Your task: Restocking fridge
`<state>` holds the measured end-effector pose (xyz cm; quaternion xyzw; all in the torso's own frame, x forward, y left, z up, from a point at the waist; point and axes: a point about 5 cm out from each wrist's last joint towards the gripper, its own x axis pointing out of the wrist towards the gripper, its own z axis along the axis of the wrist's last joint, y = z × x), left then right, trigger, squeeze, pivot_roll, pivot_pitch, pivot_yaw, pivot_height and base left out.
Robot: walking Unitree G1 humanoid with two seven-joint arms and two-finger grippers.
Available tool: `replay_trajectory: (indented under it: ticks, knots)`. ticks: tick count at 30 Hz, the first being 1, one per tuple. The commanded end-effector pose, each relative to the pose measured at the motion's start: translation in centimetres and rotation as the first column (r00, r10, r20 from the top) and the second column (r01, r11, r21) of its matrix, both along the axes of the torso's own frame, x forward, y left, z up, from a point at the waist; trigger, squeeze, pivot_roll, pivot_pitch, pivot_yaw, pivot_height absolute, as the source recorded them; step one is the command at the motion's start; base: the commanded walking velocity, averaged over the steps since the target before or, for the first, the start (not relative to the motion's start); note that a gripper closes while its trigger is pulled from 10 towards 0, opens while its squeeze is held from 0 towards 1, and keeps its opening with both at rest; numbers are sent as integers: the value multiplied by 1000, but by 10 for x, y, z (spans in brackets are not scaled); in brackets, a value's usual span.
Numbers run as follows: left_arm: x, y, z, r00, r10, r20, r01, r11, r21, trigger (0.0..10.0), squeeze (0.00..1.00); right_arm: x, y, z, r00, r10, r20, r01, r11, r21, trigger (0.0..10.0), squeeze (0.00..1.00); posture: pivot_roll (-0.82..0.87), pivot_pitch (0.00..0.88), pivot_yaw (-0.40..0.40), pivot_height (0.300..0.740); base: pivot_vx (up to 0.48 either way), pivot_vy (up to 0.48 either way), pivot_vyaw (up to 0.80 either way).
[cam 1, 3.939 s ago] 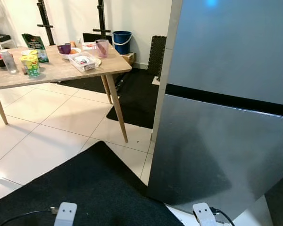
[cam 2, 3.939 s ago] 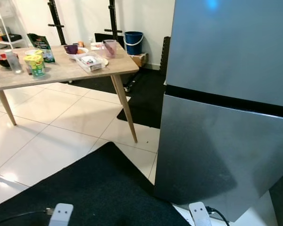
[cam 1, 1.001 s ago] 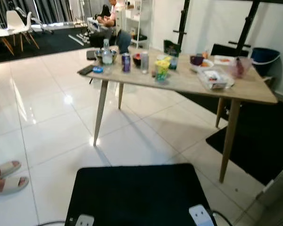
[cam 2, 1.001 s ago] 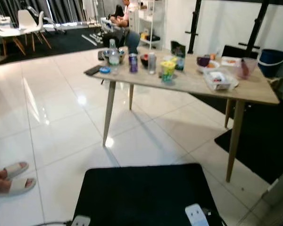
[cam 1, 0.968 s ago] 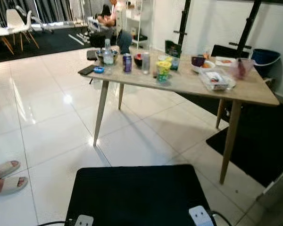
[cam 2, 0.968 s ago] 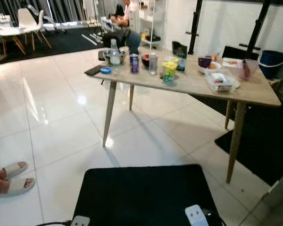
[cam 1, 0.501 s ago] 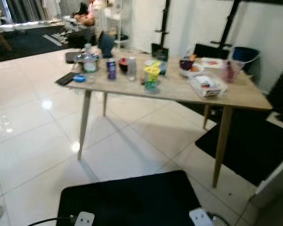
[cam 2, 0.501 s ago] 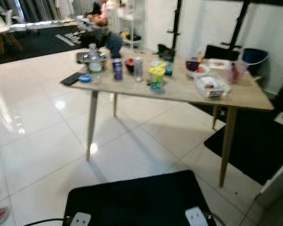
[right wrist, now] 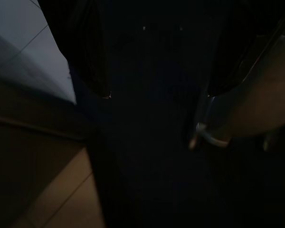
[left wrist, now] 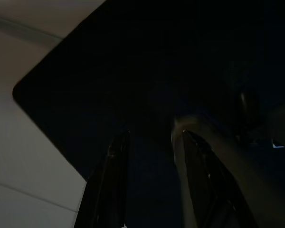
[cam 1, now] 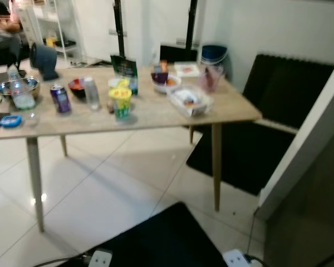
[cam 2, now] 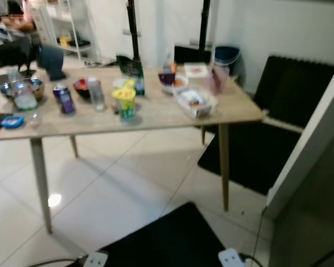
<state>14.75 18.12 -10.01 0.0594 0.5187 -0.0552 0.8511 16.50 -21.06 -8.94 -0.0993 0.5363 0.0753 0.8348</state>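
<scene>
A wooden table (cam 1: 150, 114) stands ahead of me, a few steps away. On it are a purple can (cam 1: 60, 98), a clear bottle (cam 1: 91, 93), a yellow-green cup (cam 1: 121, 102), a green bag (cam 1: 124, 68), a fruit bowl (cam 1: 166, 81), a clear plastic container (cam 1: 189, 100) and a pink cup (cam 1: 210, 77). The grey fridge (cam 1: 312, 189) rises at the right edge. Both arms hang low. My left gripper (left wrist: 152, 137) is open over the black mat. My right gripper (right wrist: 156, 95) is open too, with nothing between its fingers.
A black mat (cam 1: 167, 242) lies on the white tiles at my feet, and another black mat (cam 1: 239, 156) lies beyond the table's right leg. A blue bucket (cam 1: 214, 54) stands by the back wall. A person (cam 1: 5, 19) sits far back left.
The camera has swung to the right: the table has slid left in the picture and the fridge side has come in at the right. The sandalled feet have left the frame.
</scene>
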Motion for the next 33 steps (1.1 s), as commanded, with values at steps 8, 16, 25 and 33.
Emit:
replay_trajectory:
  ticks: [8,16,25,33]
  knots:
    - [-8,2,-3,1000,-8,-29,8,1000,12,10000,0,-1,7,-1,1000,2,5,-2,1000,19,10000,0,-24,0,-1,740,413,0,-600]
    - [-8,3,-3,1000,5,-29,-5,1000,16,10000,0,2,11,0,1000,0,27,-2,998,55,10000,0,-24,0,0,740,278,0,0]
    - [-8,4,-3,1000,10,-30,-9,1000,19,10000,0,1,14,-1,999,48,18,-50,996,74,10000,0,-25,0,0,740,0,0,424]
    - [-9,4,-3,999,10,-30,-9,1000,18,10000,0,0,13,-1,999,34,19,-35,997,69,10000,0,-25,0,-1,740,0,0,769]
